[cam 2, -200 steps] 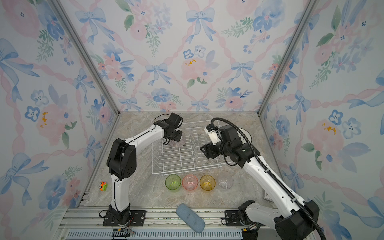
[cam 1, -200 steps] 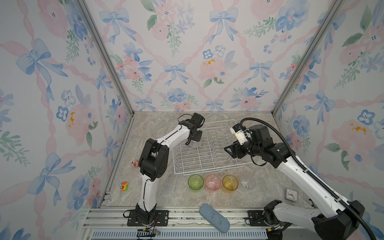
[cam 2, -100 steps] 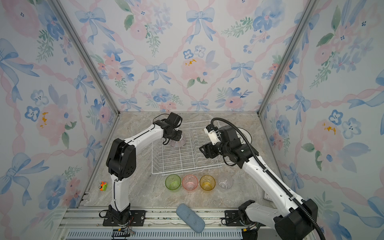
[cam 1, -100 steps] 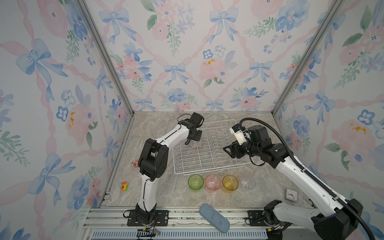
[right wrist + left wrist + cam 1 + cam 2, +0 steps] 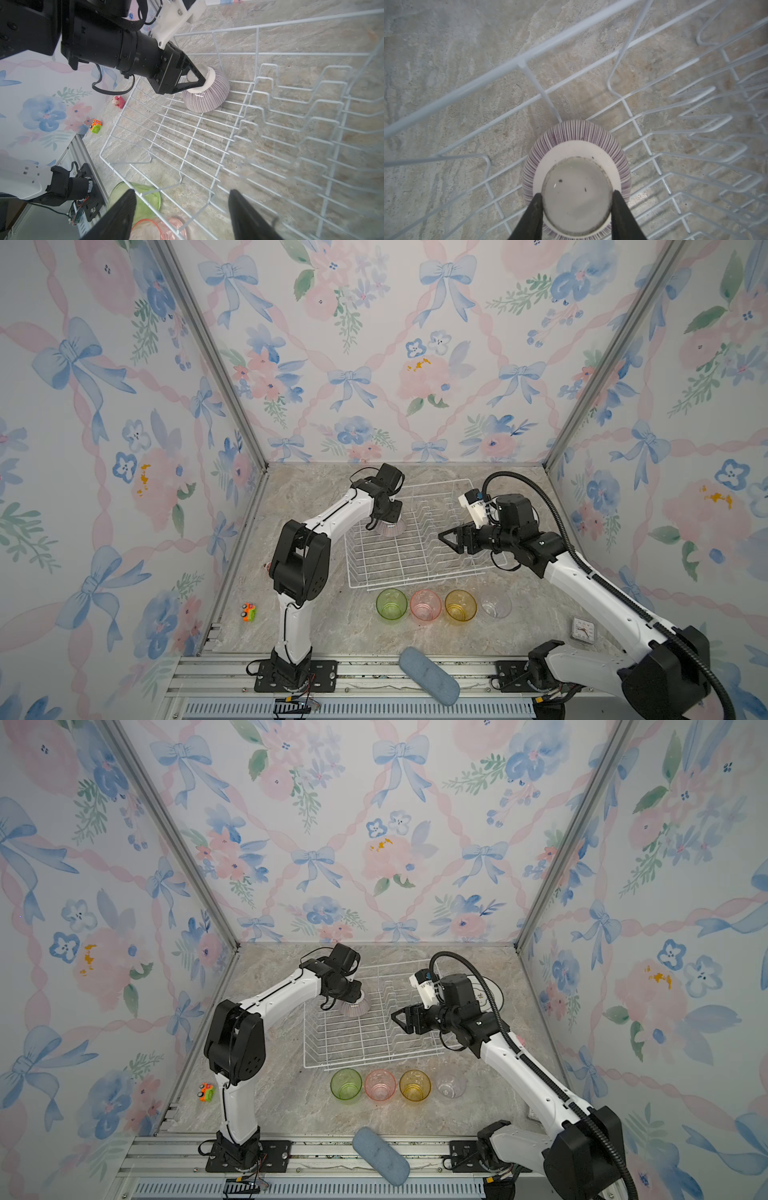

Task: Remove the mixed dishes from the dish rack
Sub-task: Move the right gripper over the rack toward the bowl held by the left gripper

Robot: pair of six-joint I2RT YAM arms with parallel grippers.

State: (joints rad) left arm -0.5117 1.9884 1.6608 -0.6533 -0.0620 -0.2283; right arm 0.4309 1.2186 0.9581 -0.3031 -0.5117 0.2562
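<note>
The pinkish striped bowl [image 5: 392, 529] [image 5: 353, 1008] lies upside down in the far left corner of the white wire dish rack [image 5: 415, 564] [image 5: 374, 1044]. My left gripper [image 5: 388, 518] [image 5: 577, 194] is shut on the bowl's [image 5: 577, 158] white foot ring. In the right wrist view the bowl [image 5: 207, 97] sits slightly tilted on the rack's [image 5: 207, 145] floor wires. My right gripper [image 5: 446, 540] [image 5: 181, 193] hangs open above the rack's right half, holding nothing. The green [image 5: 391, 604], pink [image 5: 425, 605], yellow [image 5: 460, 605] and clear [image 5: 496, 605] tumblers stand in a row in front of the rack. A plate [image 5: 494, 996] shows partly behind the right arm.
A blue oblong pad [image 5: 429, 675] lies on the front rail. A small orange and green toy car [image 5: 248, 611] sits at the front left, a pink toy [image 5: 118, 101] left of the rack, and a small square clock [image 5: 583, 630] at the front right.
My right gripper has crept a little to the left over the rack. The left gripper has stayed on the bowl in the same corner.
</note>
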